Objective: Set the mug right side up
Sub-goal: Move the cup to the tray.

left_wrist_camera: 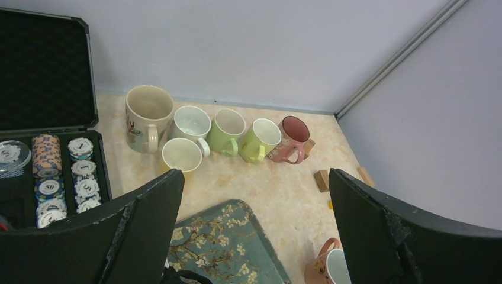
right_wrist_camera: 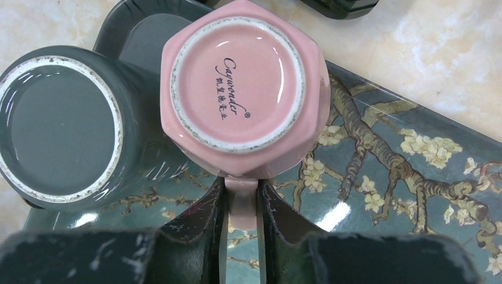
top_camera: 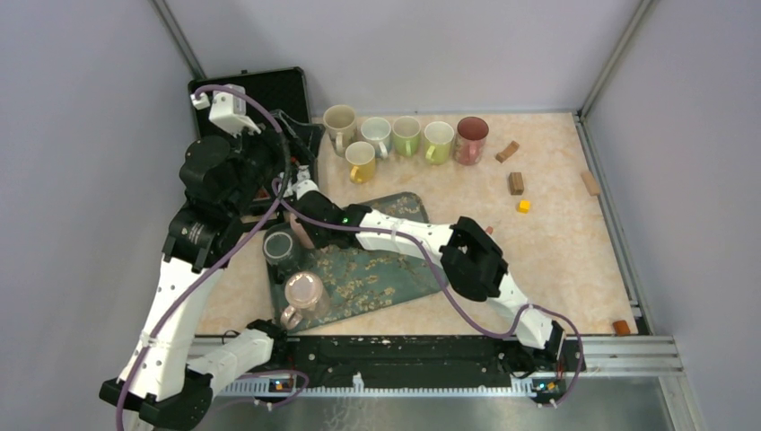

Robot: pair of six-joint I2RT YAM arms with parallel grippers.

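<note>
A pink mug [right_wrist_camera: 240, 89] stands upside down on the blossom-patterned tray [right_wrist_camera: 408, 195], its stamped base facing up. My right gripper [right_wrist_camera: 241, 189] is shut on its handle [right_wrist_camera: 241, 204], one finger against each side. In the top view most of this mug [top_camera: 301, 235] is hidden under the right gripper [top_camera: 310, 229], near the tray's far left corner. A grey mug [right_wrist_camera: 59, 121] stands upside down right beside it. My left gripper [left_wrist_camera: 254, 177] hangs open and empty, high above the table.
A second pink mug [top_camera: 303, 289] stands upside down at the near left of the tray [top_camera: 395, 269]. Several upright mugs [top_camera: 404, 136] line the back wall. An open poker chip case [top_camera: 260, 90] sits back left. Wooden blocks [top_camera: 516, 182] lie right.
</note>
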